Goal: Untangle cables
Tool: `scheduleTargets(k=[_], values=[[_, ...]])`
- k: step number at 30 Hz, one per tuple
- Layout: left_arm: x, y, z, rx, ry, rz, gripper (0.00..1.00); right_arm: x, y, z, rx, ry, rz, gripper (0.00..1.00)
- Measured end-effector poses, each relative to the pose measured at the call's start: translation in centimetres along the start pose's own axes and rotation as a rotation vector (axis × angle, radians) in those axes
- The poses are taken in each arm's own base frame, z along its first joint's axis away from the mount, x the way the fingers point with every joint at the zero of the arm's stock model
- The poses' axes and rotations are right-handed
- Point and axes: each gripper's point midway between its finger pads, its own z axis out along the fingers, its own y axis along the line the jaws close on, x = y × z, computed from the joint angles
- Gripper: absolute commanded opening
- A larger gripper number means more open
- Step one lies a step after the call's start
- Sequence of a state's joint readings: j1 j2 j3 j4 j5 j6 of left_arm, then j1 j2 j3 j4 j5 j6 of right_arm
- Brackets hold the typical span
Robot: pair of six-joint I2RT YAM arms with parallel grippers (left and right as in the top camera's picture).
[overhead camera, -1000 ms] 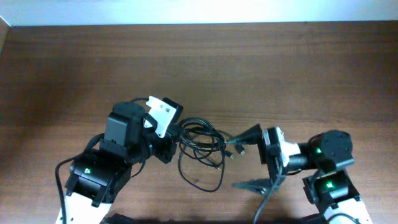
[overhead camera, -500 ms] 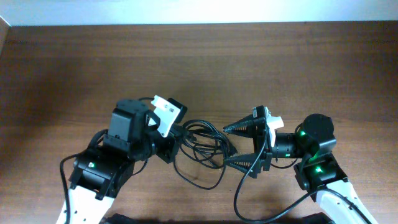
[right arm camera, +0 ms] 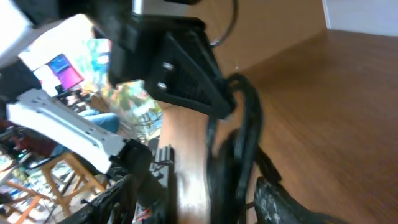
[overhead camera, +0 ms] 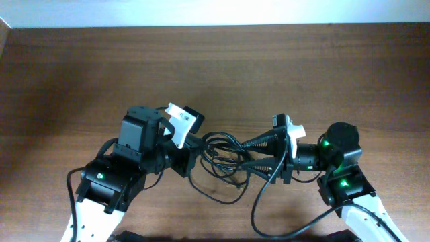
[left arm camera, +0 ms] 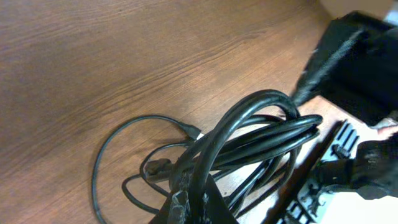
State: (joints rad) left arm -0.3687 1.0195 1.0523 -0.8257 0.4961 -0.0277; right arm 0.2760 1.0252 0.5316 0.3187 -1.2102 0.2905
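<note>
The cables [overhead camera: 222, 151] are a bundle of thin black cords between the two arms, with one loose loop trailing toward the front [overhead camera: 222, 195]. My left gripper [overhead camera: 190, 151] is shut on the bundle's left end; the left wrist view shows the cords [left arm camera: 249, 134] rising out of its closed fingertips [left arm camera: 196, 208]. A small plug [left arm camera: 194, 132] hangs with the bundle. My right gripper [overhead camera: 250, 152] straddles the right end with its fingers partly drawn in. In the right wrist view the cords [right arm camera: 239, 143] lie against the right finger [right arm camera: 292, 202], and a gap shows to the left finger.
The wooden table [overhead camera: 269, 74] runs back to a pale wall edge. The right arm's own thicker wire [overhead camera: 265, 202] hangs toward the front edge. The left arm's black gripper body [right arm camera: 180, 68] fills the space just beyond the bundle in the right wrist view.
My right gripper has moved left onto the bundle's right end, and its fingers have narrowed around the cords. The left gripper has kept its hold and barely moved.
</note>
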Motion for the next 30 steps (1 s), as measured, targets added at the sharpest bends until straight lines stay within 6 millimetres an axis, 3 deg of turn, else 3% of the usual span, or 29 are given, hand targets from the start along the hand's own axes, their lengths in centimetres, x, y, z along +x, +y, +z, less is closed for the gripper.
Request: scheduleTargets(k=[4,10,18,21,22,23,26,30], values=[[0.0,-0.2,0.0,0.013,0.001,-0.032,0.0,0.1,-0.8,0.0,0.044,-0.005,0.014,0.6],[0.1,-0.3,0.1,0.021,0.007,-0.082,0.0,0.7,-1.7,-0.1,0.089,0.009,0.015,0.42],[0.6,0.3,1.5,0.029,0.055,-0.13,0.0,0.7,-1.9,-0.1,0.104,0.006,0.008,0.27],[0.6,0.2,1.5,0.032,0.057,-0.131,0.0,0.7,-2.0,-0.1,0.109,0.005,0.009,0.3],[0.6,0.2,1.5,0.035,0.057,-0.132,0.0,0.7,-2.0,-0.1,0.109,0.005,0.008,0.41],[0.6,0.1,1.5,0.04,0.056,-0.131,0.0,0.7,-2.0,-0.1,0.109,0.005,0.007,0.43],[0.0,-0.3,1.5,0.065,0.036,-0.12,0.0,0.7,-2.1,-0.1,0.111,0.004,0.006,0.43],[-0.4,-0.6,1.5,0.081,0.022,-0.114,0.0,0.7,-2.1,-0.1,0.112,0.004,0.008,0.35]])
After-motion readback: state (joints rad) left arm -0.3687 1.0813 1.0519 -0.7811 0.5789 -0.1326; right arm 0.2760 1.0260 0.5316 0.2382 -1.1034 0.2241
